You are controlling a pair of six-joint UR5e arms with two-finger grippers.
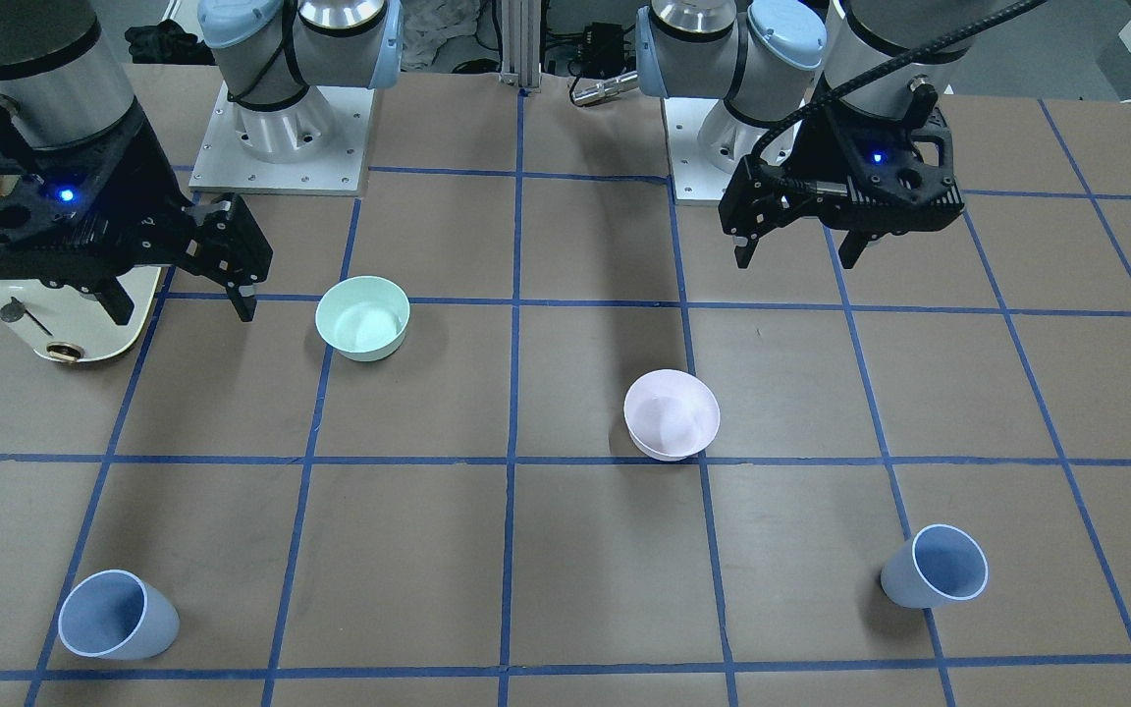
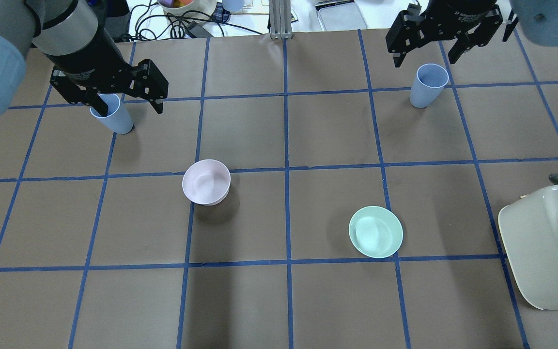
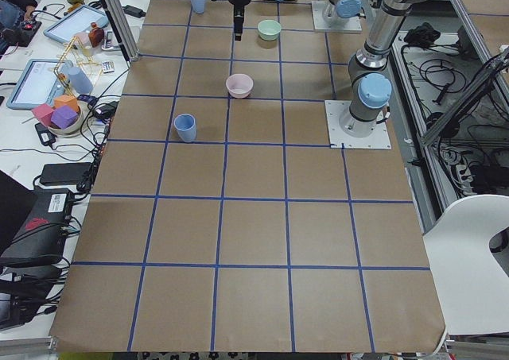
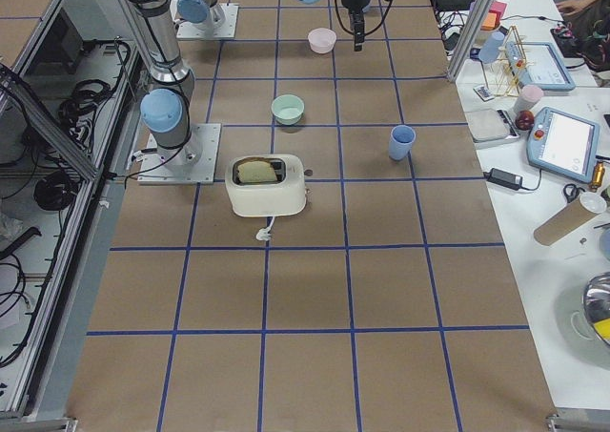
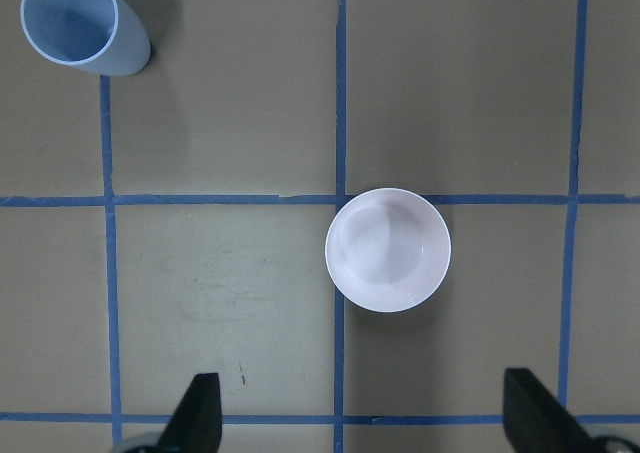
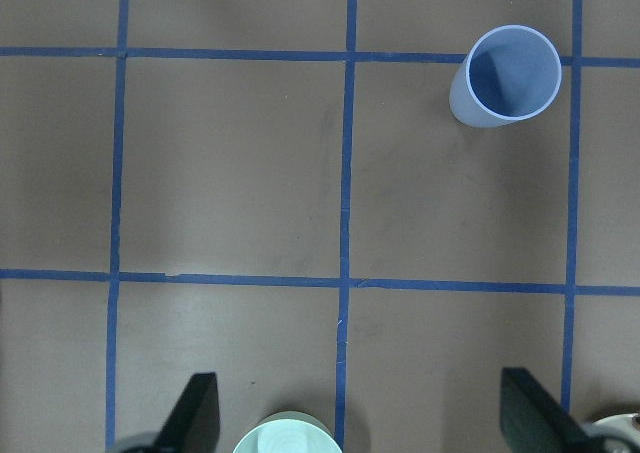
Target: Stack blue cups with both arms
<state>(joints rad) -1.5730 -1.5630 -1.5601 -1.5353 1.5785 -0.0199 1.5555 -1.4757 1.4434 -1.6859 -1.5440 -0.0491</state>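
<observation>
Your left pincer and right pincer both hung wide and empty. One blue cup stood far left on the desk, the other cup far right. If you descended off-centre, a pincer could strike a rim and tip it.

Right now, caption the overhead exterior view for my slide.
Stacking setup: left fingers and right fingers open; blue cups upright at opposite sides; pink bowl, mint bowl and toaster.
</observation>
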